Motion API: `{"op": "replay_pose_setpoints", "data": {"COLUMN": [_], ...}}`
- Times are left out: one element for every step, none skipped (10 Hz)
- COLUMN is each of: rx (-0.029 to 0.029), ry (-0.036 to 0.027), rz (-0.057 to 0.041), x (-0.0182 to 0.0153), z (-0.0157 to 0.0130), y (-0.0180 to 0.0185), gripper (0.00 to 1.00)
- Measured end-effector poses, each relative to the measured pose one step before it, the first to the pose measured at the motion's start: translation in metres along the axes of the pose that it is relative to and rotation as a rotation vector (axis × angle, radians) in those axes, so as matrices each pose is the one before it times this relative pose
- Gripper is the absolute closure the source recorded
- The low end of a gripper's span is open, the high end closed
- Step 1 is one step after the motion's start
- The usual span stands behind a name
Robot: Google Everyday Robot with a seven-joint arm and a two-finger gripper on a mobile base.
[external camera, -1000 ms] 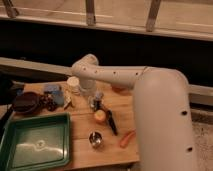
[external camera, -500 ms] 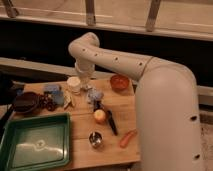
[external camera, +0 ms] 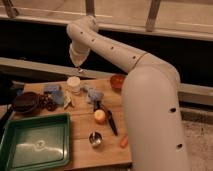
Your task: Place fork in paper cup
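Observation:
The paper cup (external camera: 74, 84), small and cream-white, stands near the back edge of the wooden table (external camera: 82, 152). My gripper (external camera: 77, 64) hangs at the end of the white arm, just above the cup and slightly to its right, clear of it. It is shut. A slim, dim sliver that reads as the fork (external camera: 79, 70) sticks down from its tip toward the cup.
An orange-red bowl (external camera: 117, 81) sits at the back right. A black-handled knife (external camera: 111, 122), a round orange fruit (external camera: 101, 116), a steel cup (external camera: 95, 139) and an orange stick (external camera: 123, 141) lie mid-table. A green tray (external camera: 35, 145) and a dark bowl (external camera: 25, 102) are at the left.
The arm has risen from low over the middle of the table and swung back and left, so the gripper now hangs over the paper cup.

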Motion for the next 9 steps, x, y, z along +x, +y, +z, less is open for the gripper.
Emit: {"op": "replay_pose_setpoints", "data": {"rx": [-0.00006,0.00022,-0.00062,-0.00037,0.00706,0.00438,0.01265,-0.00725,-0.00497], "ry": [0.00002,0.00009,0.00060,0.00094,-0.01127,-0.04004,-0.03815,-0.00665,-0.00278], "rz": [0.00106,0.00050,-0.00140,-0.00194,0.00421,0.00845,0.00833,0.00121,0.00143], "x": [0.00036,0.00020,-0.00016,0.00093,0.00286,0.00447,0.00509,-0.00360,-0.00378], "z": [-0.00017,-0.00005,0.00049,0.00068,0.00119,0.00073,0.00171,0.00367,0.00406], "y": [-0.00053,-0.00038,0.00101,0.00073,-0.00061,-0.00094,-0.00777,0.00393,0.00199], "gripper": [1.00,1.00,1.00,1.00,1.00,1.00,1.00,1.00,1.00]}}
